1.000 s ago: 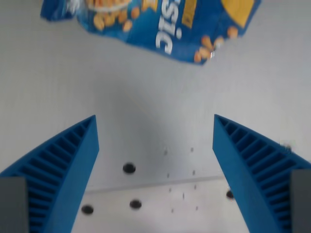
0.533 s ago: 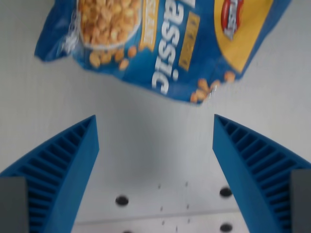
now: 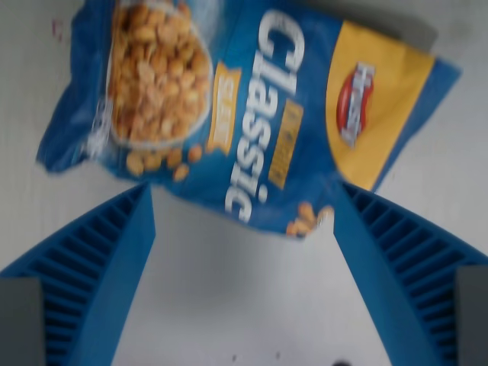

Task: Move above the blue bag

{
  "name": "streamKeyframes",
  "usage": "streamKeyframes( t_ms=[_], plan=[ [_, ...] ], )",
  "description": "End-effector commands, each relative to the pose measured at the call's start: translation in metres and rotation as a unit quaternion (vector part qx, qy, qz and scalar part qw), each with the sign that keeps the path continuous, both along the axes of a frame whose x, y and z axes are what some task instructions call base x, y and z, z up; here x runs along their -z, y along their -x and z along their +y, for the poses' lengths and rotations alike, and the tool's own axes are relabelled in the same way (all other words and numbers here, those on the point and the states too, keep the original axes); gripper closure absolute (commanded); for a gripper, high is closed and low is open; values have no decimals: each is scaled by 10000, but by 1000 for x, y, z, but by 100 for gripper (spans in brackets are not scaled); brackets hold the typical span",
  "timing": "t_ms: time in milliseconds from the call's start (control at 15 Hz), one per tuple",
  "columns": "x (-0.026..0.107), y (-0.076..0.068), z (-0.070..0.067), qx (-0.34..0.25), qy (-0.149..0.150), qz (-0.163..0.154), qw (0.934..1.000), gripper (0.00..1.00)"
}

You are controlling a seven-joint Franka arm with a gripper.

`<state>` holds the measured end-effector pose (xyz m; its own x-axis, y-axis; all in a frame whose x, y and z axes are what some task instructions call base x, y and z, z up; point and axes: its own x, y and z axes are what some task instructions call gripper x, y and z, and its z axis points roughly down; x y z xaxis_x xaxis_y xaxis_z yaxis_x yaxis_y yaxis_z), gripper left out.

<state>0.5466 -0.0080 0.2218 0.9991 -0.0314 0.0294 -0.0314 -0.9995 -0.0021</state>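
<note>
The blue bag (image 3: 244,114) is a snack bag printed with "Classic", a bowl of golden snacks and a yellow corner with a red logo. It lies flat on the white table and fills the upper half of the wrist view. My gripper (image 3: 242,200) is open, with its two blue ribbed fingers (image 3: 99,267) spread wide at the lower left and lower right. The bag's lower edge reaches down between the fingertips, and nothing is held between them.
The white table surface (image 3: 229,305) shows below the bag. A small dark hole (image 3: 341,364) sits at the bottom edge of the view. A faint pink mark (image 3: 56,27) lies at the upper left.
The camera has advanced toward the bag, so the bag has slid down the view and now shows almost whole. The table's holes have dropped out of the bottom. The fingers stay spread the same.
</note>
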Motion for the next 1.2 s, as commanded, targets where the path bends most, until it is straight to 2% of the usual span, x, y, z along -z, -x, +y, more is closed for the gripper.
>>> streamKeyframes(
  t_ms=[67, 600, 1200],
  plan=[
    [5, -17, -6, -276, 135, 55, 9995, 0],
    [18, -38, -12, -273, 126, -16, 9995, 0],
    [22, -45, -14, -250, 116, 41, 9996, 0]
  ],
)
